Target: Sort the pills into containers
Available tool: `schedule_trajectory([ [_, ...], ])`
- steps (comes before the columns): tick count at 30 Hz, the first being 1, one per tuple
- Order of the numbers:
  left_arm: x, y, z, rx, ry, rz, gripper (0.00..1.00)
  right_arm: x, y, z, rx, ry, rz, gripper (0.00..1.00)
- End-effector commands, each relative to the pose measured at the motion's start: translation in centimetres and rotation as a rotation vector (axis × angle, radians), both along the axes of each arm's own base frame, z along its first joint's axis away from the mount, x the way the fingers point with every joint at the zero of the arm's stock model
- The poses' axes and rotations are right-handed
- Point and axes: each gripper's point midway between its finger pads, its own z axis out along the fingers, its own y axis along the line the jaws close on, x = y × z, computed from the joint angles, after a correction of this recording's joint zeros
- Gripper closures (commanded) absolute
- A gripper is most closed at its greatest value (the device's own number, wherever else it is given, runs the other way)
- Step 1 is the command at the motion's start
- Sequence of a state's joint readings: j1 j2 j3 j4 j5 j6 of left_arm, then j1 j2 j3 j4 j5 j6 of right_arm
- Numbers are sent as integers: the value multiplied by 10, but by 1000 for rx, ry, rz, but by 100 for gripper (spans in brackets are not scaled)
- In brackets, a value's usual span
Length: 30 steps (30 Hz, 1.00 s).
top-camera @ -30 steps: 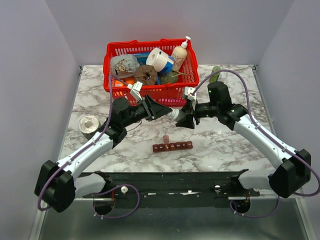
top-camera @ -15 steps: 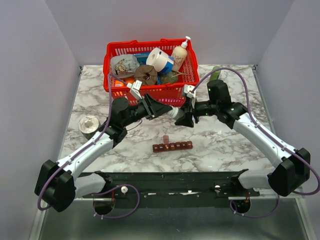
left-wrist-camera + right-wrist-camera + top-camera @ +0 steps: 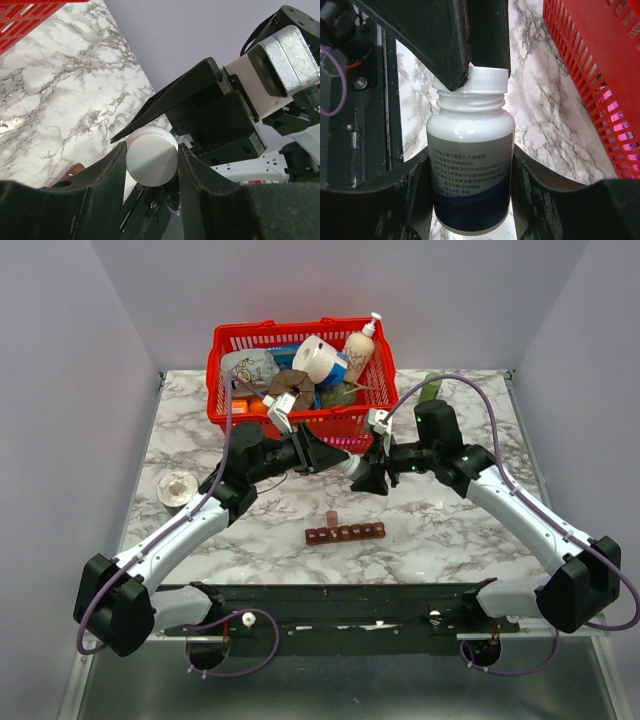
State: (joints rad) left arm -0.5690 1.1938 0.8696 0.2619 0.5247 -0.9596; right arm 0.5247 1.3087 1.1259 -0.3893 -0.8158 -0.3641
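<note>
left gripper pinches the white cap, right gripper grips the bottle, both just in front of the basket; containers lie further in front. i'd twist slowly, raising the mouth so nothing spills.

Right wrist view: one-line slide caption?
Right tool holds a labelled plastic bottle above the marble table; left tool pinches its white screw cap.

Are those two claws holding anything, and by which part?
Yes, one bottle between them: the right gripper clamps its body, the left gripper pinches its white cap.
</note>
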Motion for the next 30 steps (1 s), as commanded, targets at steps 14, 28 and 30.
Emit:
schedule_trajectory([
  [14,-29,-3,13,35,-116,-86,83,-19,25,53,195,146,82,89],
  [28,-79,-1,37,-39,-276,-456,82,-55,19,80,312,274,267,89],
  [30,-83,1,38,-57,-262,-488,82,-58,19,83,329,261,293,89],
])
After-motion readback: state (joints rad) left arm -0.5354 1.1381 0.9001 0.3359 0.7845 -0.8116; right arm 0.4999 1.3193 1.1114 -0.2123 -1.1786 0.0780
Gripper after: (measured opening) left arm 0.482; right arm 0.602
